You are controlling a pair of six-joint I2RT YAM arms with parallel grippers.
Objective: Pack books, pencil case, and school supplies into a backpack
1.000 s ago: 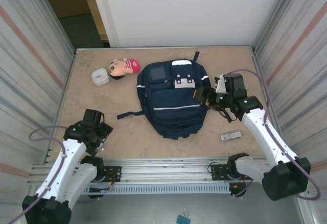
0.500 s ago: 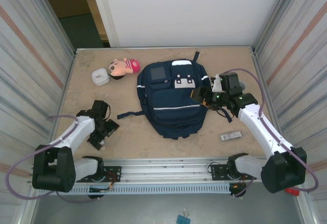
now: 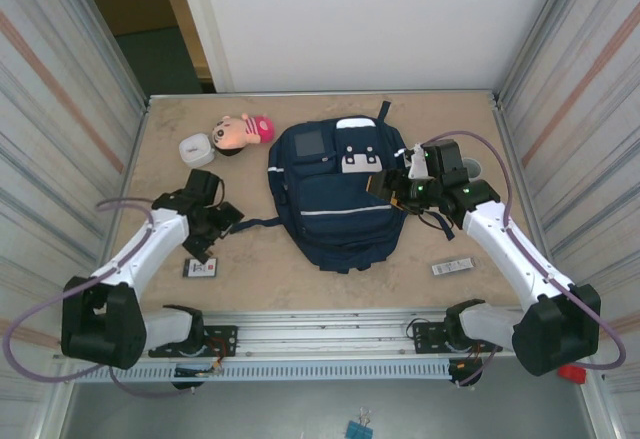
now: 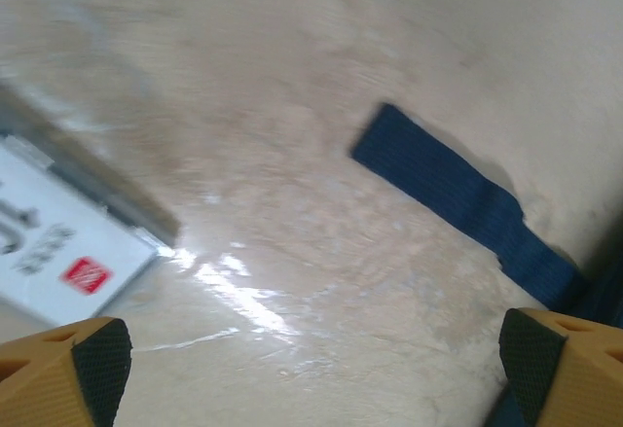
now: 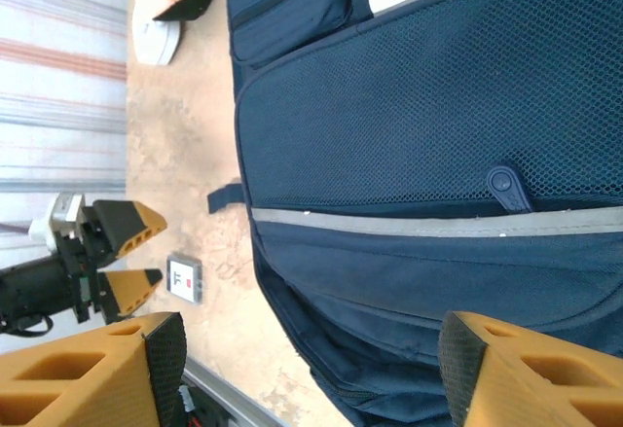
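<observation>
A: While the arms hover, how's the backpack (image 3: 335, 209)?
B: Navy-blue, white patch, grey panel, thin white stripe — flat mid-worktop, nearer the far edge. Right gripper (image 5: 311, 344) part open over its mesh, holding nothing.
A: Around it?
B: Left gripper (image 3: 212, 231) gapes empty above a loose strap (image 4: 458, 198); card pack (image 3: 200, 267) by the near-left corner, slim bar (image 3: 452, 267) near the right edge — plush doll (image 3: 243, 131), white box (image 3: 196, 149) far-left.

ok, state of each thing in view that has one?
backpack: flat on the table, front up, looks zipped shut.
card: flat on the table, not packed.
bar: flat on the table, not packed.
doll: lying down at the far side.
left hand: open, empty, above the table beside the card.
right hand: part open, empty, over the backpack.
</observation>
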